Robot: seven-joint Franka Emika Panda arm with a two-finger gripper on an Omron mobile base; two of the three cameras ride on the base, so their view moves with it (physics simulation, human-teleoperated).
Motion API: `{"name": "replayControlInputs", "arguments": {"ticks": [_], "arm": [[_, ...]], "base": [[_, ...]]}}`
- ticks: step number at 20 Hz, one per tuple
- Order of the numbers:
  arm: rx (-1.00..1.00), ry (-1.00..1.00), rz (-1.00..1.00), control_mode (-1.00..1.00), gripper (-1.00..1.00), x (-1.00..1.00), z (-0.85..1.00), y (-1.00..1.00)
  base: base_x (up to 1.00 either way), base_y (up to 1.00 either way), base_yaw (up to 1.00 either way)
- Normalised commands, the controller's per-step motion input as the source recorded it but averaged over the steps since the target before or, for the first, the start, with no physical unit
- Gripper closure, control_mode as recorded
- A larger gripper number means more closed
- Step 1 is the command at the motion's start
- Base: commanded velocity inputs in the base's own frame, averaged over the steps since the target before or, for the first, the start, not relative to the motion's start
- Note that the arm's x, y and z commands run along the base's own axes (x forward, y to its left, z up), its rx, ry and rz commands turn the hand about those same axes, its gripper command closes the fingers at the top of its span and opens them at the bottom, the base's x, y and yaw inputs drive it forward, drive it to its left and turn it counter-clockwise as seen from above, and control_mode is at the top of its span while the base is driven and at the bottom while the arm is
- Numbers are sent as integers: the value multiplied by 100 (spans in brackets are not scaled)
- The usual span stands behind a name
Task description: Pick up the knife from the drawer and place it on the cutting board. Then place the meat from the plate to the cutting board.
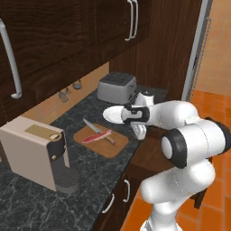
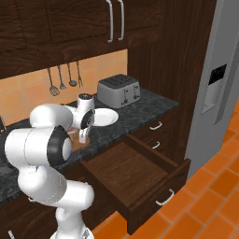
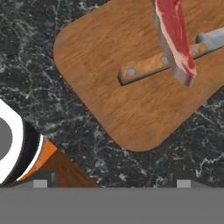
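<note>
Beside the cutting board [image 3: 131, 74] — tool [image 1: 140, 131] hangs empty, touching nothing.

The white arm rises from its base, bends at a dark elbow joint and reaches forward and down. The gripper [image 1: 140, 131] points downward with nothing between its fingers; how wide they stand is unclear.

One cutting board [image 1: 101, 140] at centre frame carries one knife [image 1: 97, 131] and one strip of meat [image 1: 96, 136]. One white plate [image 1: 113, 114], one toaster [image 1: 117, 87] and one coffee machine [image 1: 38, 151] sit on the counter [image 1: 36, 203]. Four hanging utensils [image 2: 64, 78], possibly, at upper left. One drawer [image 2: 135, 184] stands open.
</note>
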Motion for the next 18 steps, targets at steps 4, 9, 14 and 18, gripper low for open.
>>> {"name": "replayControlInputs", "arguments": {"ticks": [4, 9, 14, 18], "arm": [[1, -20, -14, -100, -100, -71, 67, -38], [2, -19, -11, -100, -100, -60, 76, -39], [1, -11, -4, -100, -100, -22, 67, -25], [2, -7, 0, -100, -100, -2, 31, -24]], "base": [[0, 0, 0], [0, 0, 0], [0, 0, 0], [0, 0, 0]]}}
